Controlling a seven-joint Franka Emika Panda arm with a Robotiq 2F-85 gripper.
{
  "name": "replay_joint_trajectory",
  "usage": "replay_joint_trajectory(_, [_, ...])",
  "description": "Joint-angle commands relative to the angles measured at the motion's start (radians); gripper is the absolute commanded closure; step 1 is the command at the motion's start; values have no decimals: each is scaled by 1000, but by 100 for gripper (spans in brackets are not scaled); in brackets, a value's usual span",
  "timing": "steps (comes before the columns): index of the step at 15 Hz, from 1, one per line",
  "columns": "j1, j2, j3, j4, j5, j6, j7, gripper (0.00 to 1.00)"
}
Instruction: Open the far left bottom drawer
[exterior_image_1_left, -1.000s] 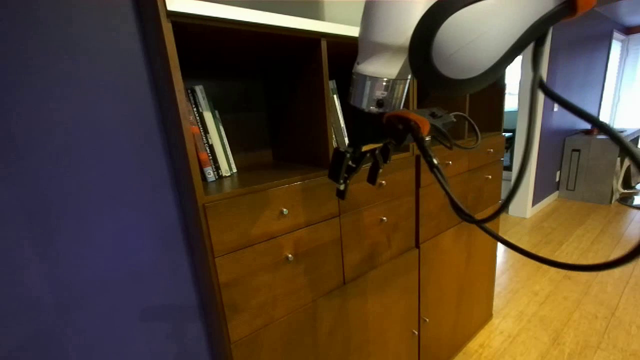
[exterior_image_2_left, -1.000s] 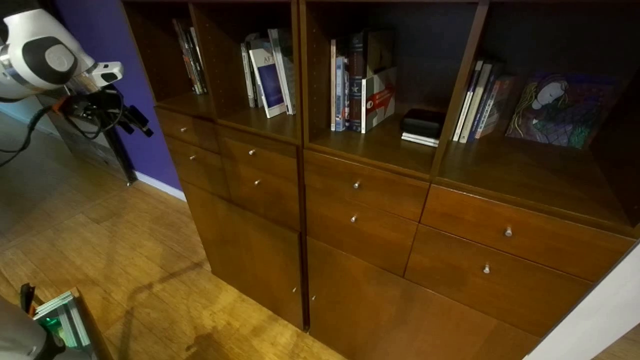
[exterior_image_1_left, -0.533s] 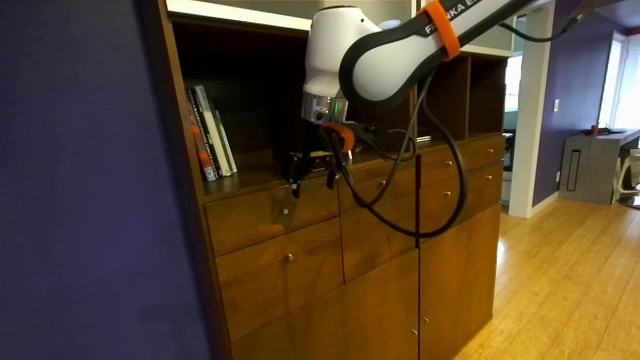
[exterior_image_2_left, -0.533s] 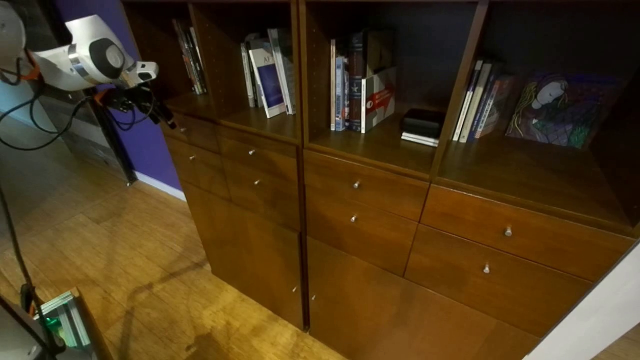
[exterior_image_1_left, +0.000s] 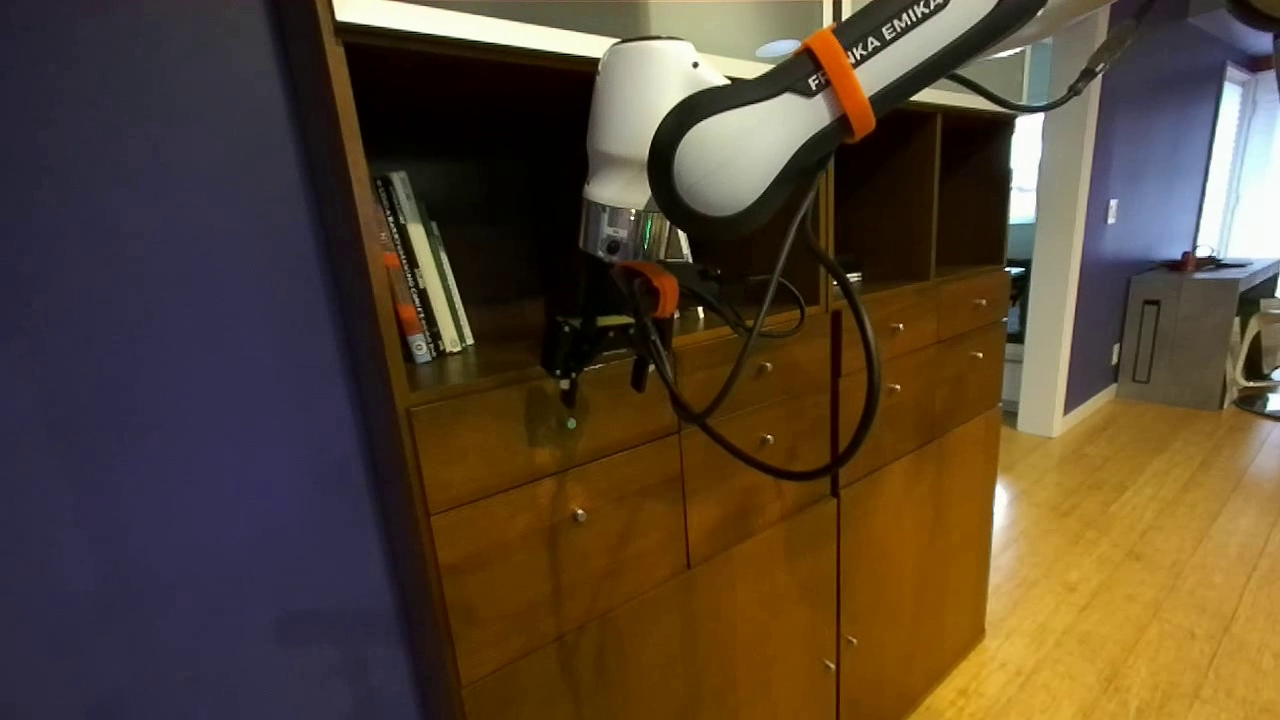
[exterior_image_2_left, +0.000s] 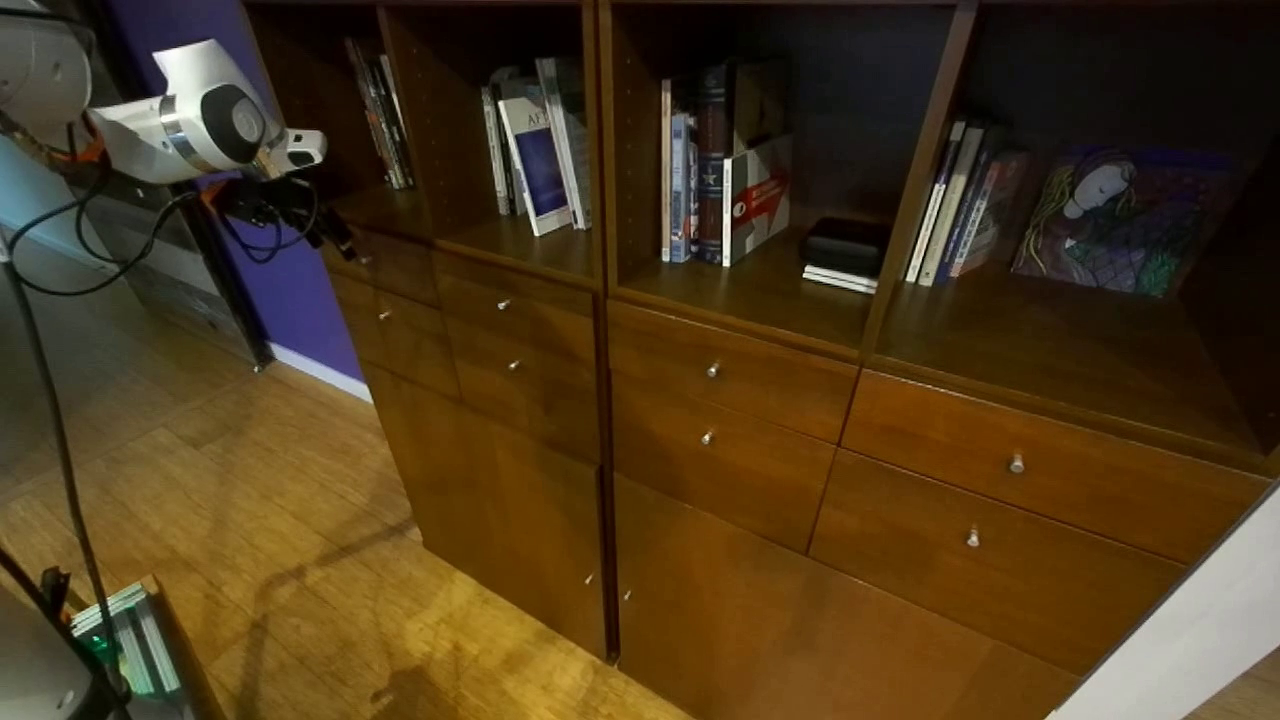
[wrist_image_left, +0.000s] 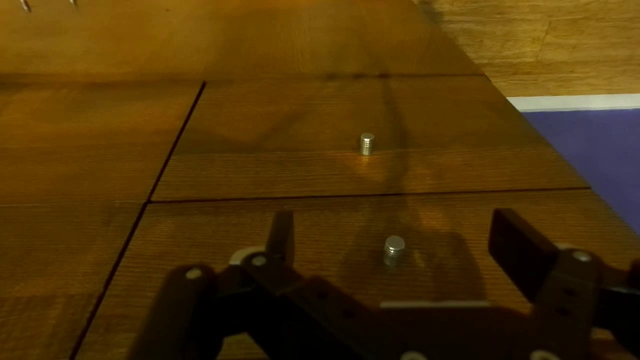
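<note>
The far left bottom drawer (exterior_image_1_left: 555, 575) is closed flush with the cabinet (exterior_image_1_left: 740, 620), right below the matching top drawer (exterior_image_1_left: 480, 450) at the end by the purple wall (exterior_image_1_left: 170, 300), and its little round metal knob (exterior_image_1_left: 579, 515) is in plain sight in both exterior views. The pincer (exterior_image_1_left: 604, 386) is up by that top drawer, angled downward, with its 2 fingers (wrist_image_left: 520, 252) spread wide and a big gap between them. In the wrist view, where the floor (wrist_image_left: 575, 50) shows up top, the upper knob (wrist_image_left: 394, 250) appears inside that gap, clear of either side, but I can't tell how far they are from the wood. The bottom drawer's knob is farther up in that same view, beyond the fingers, and a soft shadow (wrist_image_left: 397, 115) falls over both fronts. In an exterior view the white arm (exterior_image_1_left: 740, 165) comes in from the upper right with an orange strap (exterior_image_1_left: 840, 85) around it, and a black cable (exterior_image_1_left: 802, 475) droops in a loop in front of the narrower drawers (exterior_image_1_left: 730, 505) of the next column. A few books (exterior_image_1_left: 430, 270) lean in the cubby (exterior_image_1_left: 500, 130) just above the 2 wide drawers. In an exterior view you can also see a white-and-purple book (exterior_image_2_left: 540, 165) leaning further along, a black case (exterior_image_2_left: 845, 243) sitting on something flat and white (exterior_image_2_left: 840, 279), and a picture of a woman (exterior_image_2_left: 1110, 220) propped in the far right compartment (exterior_image_2_left: 1080, 350).
</note>
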Motion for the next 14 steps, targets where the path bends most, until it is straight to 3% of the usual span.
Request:
replay_joint_trajectory(1, [92,3,-94,2,20,8,-19,0])
replay_joint_trajectory(14, [268,186,-271,6,-71,151,29,0])
